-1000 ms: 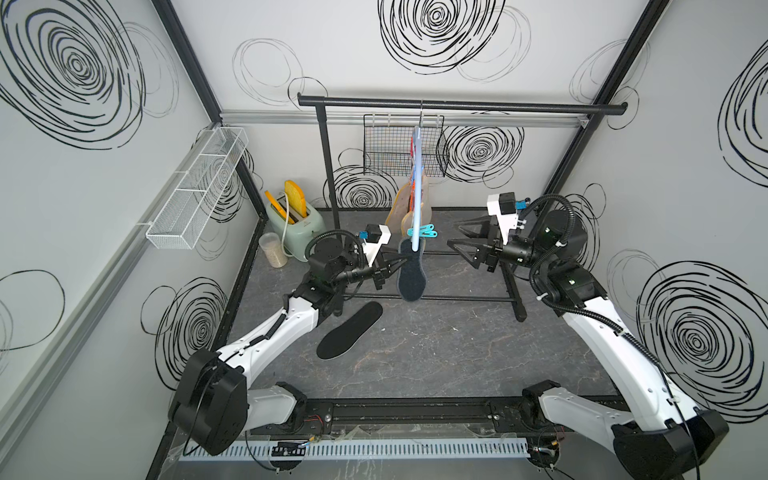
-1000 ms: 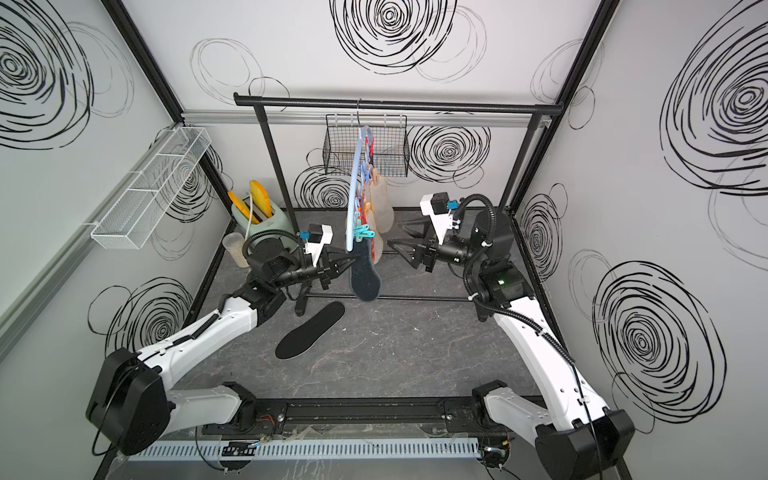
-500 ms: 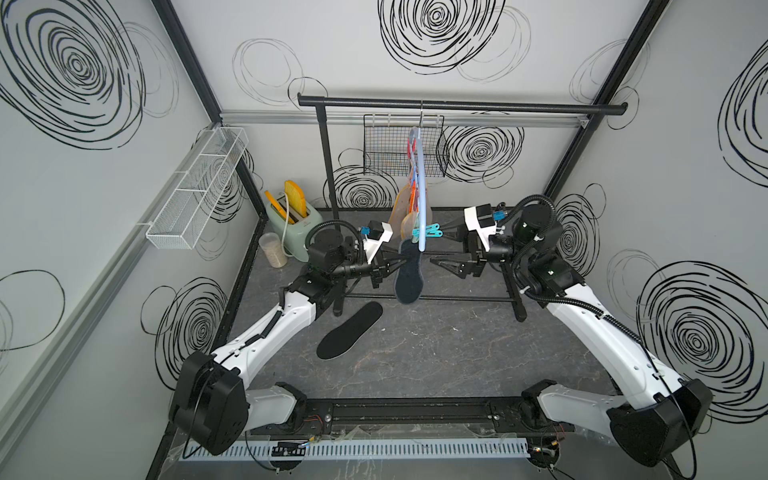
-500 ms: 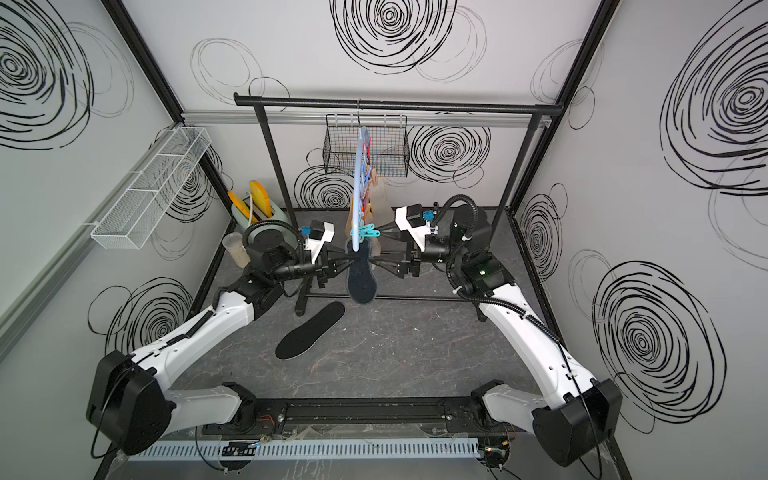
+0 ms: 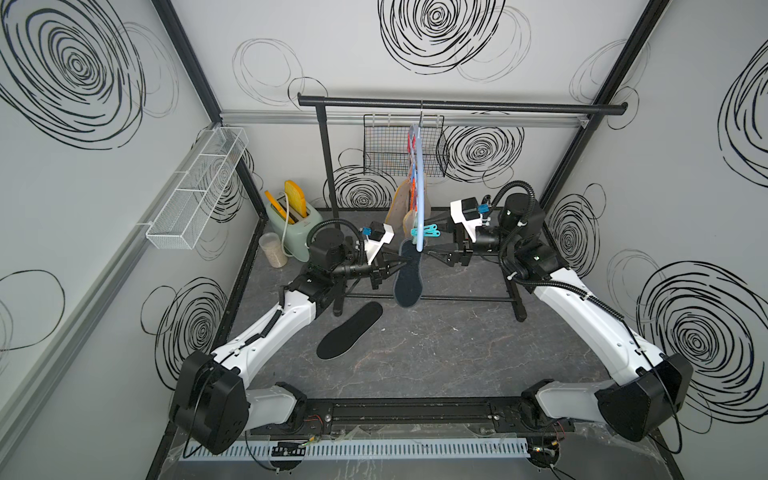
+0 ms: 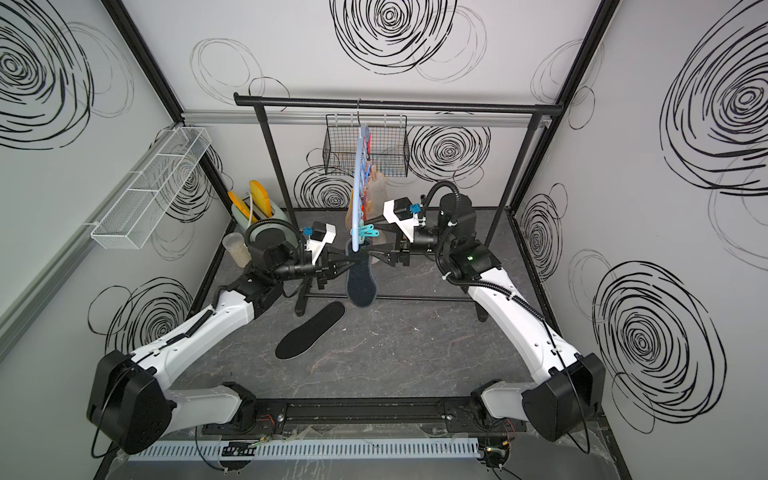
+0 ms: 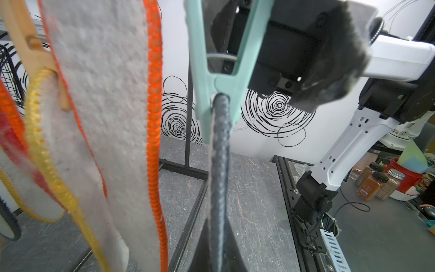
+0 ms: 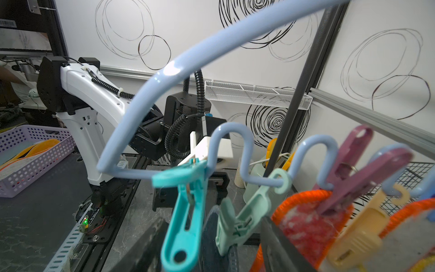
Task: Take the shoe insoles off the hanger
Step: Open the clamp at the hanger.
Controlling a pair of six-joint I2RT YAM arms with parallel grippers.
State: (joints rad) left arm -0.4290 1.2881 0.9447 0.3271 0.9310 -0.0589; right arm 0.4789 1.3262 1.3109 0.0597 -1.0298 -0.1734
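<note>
**Writing.** Barcode label at the corner of the right wrist view, too small to read; labels on the spice jars outside the cell, blurred beyond reading.

**Task's things.** Pale blue hanger hooked on the black garment rail, nearly edge-on in both top views, in front of the black wire basket; dark grey-blue insole hung from the near end of the wavy bar by a mint peg, broad end down, above the rail's base bar; black insole flat on the floor, off the hanger, near the left arm.

**Jaws.** Left gripper clenched on the edge of the dark grey-blue insole, below the mint peg; right gripper released, fingers well apart on either side of the mint peg and a teal peg; contact with either peg not discernible.

**Hidden or unclear.** Further insoles bunched behind the hanger in both top views, beige insole outermost, the rest overlapped and uncountable; white orange-edged insole and mottled red orange-edged insole blurred and cut off by the frame edges.

**Edges and room.** Bare floor between the two arms, in front of the rail's base; mint-green toaster and jar in the far left corner, well apart from the hanger.
</note>
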